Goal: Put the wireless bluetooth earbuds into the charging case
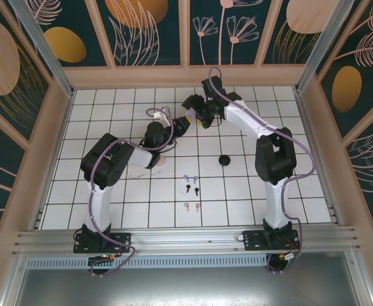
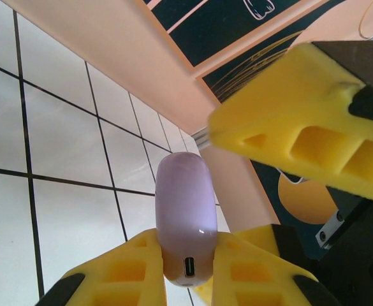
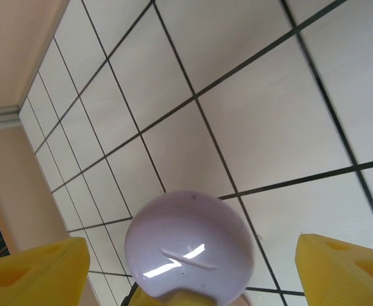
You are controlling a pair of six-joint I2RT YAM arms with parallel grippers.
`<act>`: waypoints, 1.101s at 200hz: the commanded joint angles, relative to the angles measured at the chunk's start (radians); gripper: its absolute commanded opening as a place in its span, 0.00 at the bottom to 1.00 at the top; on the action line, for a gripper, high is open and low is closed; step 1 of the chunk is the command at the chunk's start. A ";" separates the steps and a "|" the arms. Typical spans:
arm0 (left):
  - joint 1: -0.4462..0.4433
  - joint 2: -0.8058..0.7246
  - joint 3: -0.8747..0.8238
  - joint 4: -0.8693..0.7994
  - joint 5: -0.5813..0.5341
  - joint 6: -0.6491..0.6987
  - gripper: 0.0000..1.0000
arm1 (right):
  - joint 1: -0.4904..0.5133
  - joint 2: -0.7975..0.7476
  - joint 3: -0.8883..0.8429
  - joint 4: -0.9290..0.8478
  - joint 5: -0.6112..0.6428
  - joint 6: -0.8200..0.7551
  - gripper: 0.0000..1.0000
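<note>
place: robot lab test cell | base: white tabletop (image 1: 237, 191) ruled in a black grid | walls: peach-framed panels (image 1: 148, 32) printed with teal leaf-and-flower pattern | frame: metal corner posts (image 1: 38, 39) | front: aluminium rail (image 1: 186, 241) carrying the bolted left arm (image 1: 106, 169) and right arm (image 1: 272, 159)

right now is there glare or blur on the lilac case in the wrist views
Left wrist: a small bright glint low on the lilac case, which is sharp; the right fingers beside it look slightly soft. Right wrist: white streak reflections on the case's rounded face; the yellow fingers at the bottom corners are out of focus.
</note>
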 commanded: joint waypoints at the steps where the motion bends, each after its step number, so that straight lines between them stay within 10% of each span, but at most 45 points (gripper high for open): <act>1: -0.005 -0.009 -0.038 0.025 0.036 0.007 0.00 | -0.032 -0.114 -0.055 0.021 0.025 -0.037 0.85; 115: 0.014 -0.118 0.088 -0.352 0.465 0.278 0.00 | -0.213 -0.552 -0.805 0.626 -0.186 -0.409 0.84; 220: 0.024 -0.171 0.114 -0.458 0.573 0.330 0.00 | -0.179 -0.543 -0.875 0.715 -0.344 -0.525 0.78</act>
